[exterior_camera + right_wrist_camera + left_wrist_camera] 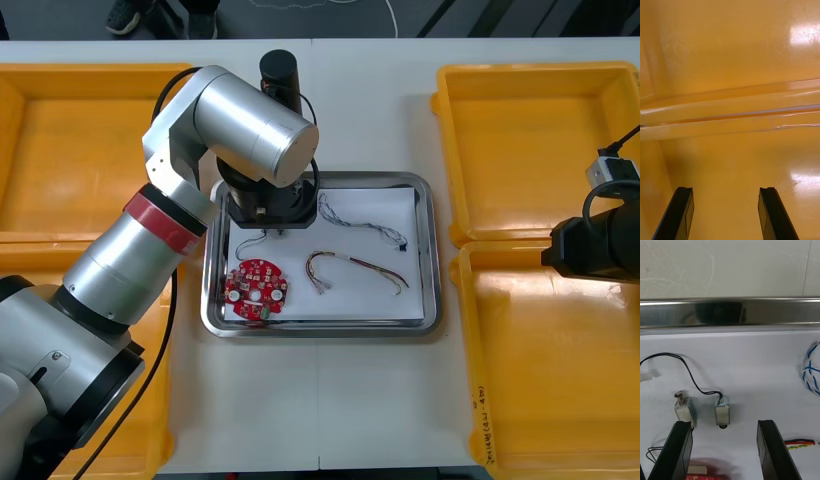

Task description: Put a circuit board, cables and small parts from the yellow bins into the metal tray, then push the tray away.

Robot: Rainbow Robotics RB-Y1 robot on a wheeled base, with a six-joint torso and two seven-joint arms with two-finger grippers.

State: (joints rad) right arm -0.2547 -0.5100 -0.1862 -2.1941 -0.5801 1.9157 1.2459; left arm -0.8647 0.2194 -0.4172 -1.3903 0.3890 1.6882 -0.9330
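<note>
The metal tray [425, 250], white inside, lies between the bins. My left arm [250, 130] reaches over its left part. My left gripper [724, 450] hangs open just above the tray floor. Two small metal parts [722, 410] [685, 410] lie right ahead of its fingers, each with a thin black cable [688, 371] attached. The red circuit board [256, 290] rests at the tray's front left. A red and yellow cable [355, 268] lies in the middle, a blue and white cable [360, 222] behind it. My right gripper [726, 213] is open over a bin floor.
Two yellow bins [90, 150] flank the tray on the left and two yellow bins [540, 140] on the right. My right arm [590, 245] sits parked above the ridge [730, 112] where the right-hand bins meet. The tray's shiny rim [730, 313] runs beyond the left fingers.
</note>
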